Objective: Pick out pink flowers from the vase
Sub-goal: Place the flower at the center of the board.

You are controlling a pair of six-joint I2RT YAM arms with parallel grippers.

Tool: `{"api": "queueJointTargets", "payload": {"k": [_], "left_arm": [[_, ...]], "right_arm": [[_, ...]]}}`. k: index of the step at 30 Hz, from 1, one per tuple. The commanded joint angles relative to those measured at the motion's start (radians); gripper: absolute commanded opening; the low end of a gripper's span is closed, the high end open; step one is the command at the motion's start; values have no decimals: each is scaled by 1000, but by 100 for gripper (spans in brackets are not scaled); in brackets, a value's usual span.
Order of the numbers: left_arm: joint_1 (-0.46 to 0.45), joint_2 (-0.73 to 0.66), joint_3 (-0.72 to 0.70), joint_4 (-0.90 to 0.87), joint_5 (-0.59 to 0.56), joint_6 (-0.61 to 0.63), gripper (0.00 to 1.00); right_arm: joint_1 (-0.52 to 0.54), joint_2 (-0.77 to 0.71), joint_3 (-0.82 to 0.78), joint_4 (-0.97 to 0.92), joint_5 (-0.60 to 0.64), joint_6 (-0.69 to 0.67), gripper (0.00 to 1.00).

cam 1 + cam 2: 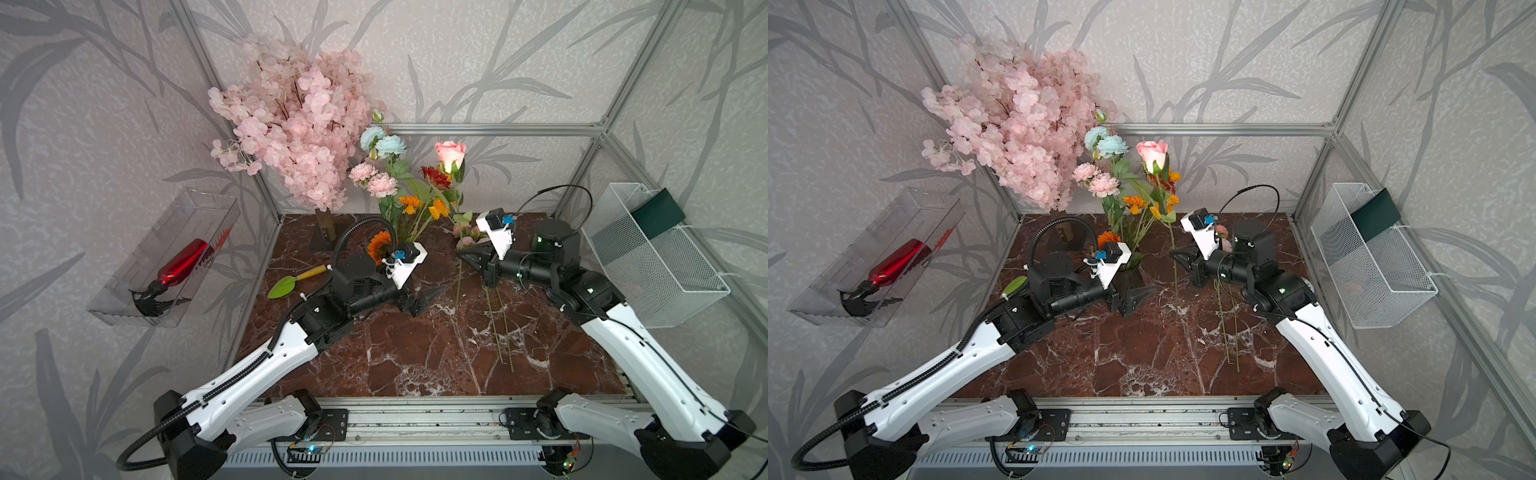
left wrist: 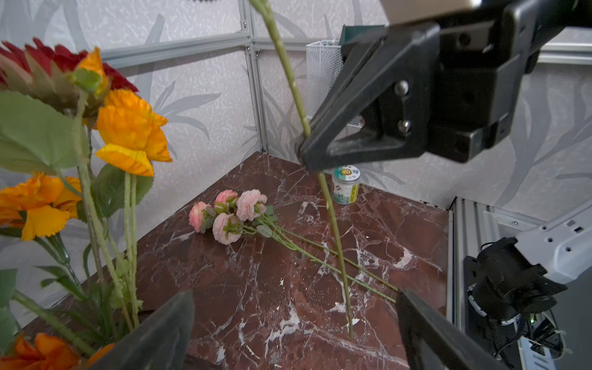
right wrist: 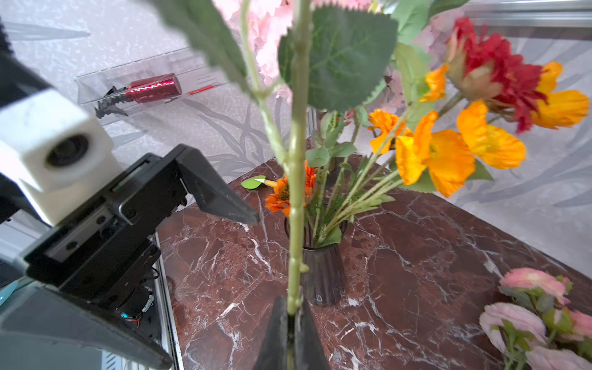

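On veined marble tabletop [image 2: 256, 288], pink flowers [image 2: 230, 214]

Small white jar with green-patterned lid and yellow-blue label [image 2: 345, 185], standing on red marble desk [image 2: 256, 288] near pink flowers [image 2: 229, 214] lying there: printed marks on lid and label, too small and blurred to read. No other text legible.
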Motion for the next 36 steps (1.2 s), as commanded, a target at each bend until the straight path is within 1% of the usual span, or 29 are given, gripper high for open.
{"api": "queueJointTargets", "payload": {"k": [1, 4, 11, 16, 24, 30, 33, 36], "left_arm": [[-22, -1, -14, 41, -76, 60, 99], [-35, 16, -25, 64, -91, 81, 99], [-51, 60, -14, 86, -88, 125, 99], [-53, 71, -15, 100, -67, 135, 99], [-55, 20, -58, 100, -72, 129, 99], [-56, 0, -67, 60, -95, 134, 99], [-55, -4, -80, 59, -110, 134, 99], [-55, -5, -87, 63, -114, 131, 99]], "right_arm": [[-52, -13, 38, -51, 4, 27, 0], [-116, -27, 56, -100, 11, 27, 0], [-320, -50, 79, -227, 12, 29, 0], [-411, -52, 78, -306, 53, 15, 0], [-443, -50, 1, -354, 160, 6, 0], [-443, -29, -28, -399, 275, -25, 1], [-443, 11, -28, -437, 328, -27, 1], [-443, 66, -35, -471, 339, -10, 1]]}}
